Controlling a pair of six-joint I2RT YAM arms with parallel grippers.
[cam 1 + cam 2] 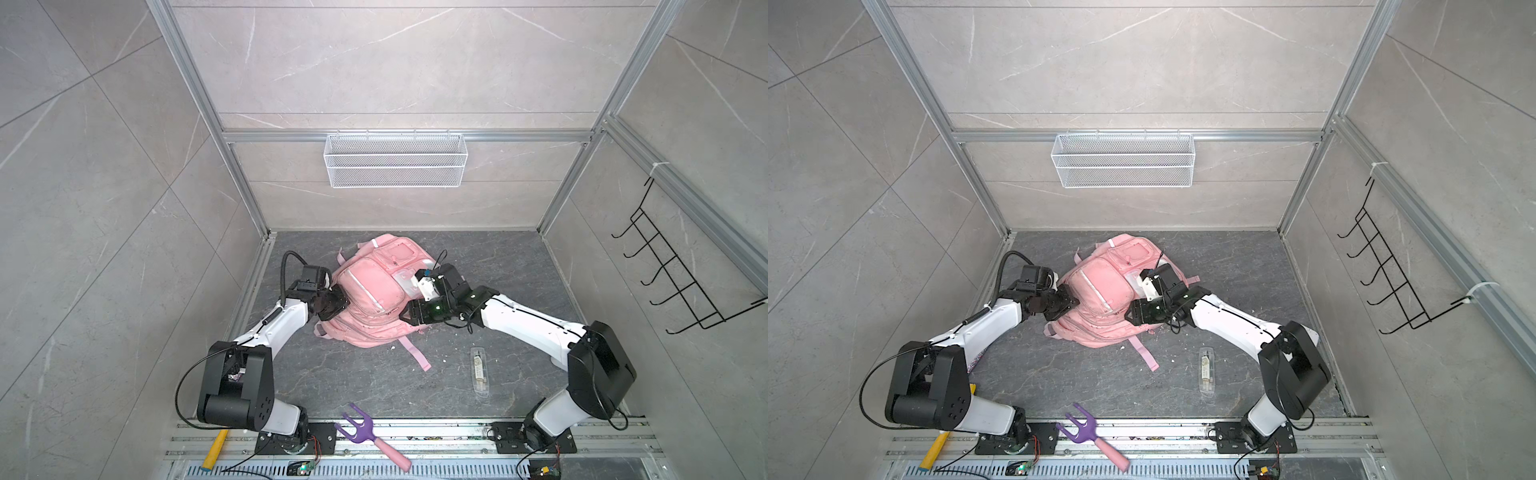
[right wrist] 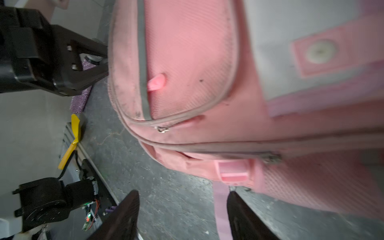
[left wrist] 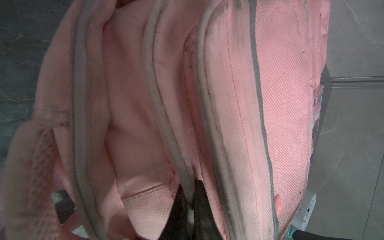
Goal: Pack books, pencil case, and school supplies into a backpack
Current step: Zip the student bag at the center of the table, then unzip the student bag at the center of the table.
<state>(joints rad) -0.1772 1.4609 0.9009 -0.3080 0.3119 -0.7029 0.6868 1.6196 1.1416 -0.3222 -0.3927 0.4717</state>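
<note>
The left gripper (image 3: 190,193) pinches the grey zip edge of the large pale pink fabric backpack (image 1: 370,291); the right gripper (image 2: 182,193) stands spread at its opposite side. The narrow clear plastic packet (image 1: 479,370) lies well apart on the dark marbled tabletop (image 1: 374,386), print unreadable

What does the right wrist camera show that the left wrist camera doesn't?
Only the right wrist view shows the open right gripper, a yellow tool handle and a pink strap buckle. Only the left wrist view shows pink lining inside an unzipped compartment and a white boxy device. Both show the pale pink fabric backpack and the left gripper shut on its grey zipper edge.
</note>
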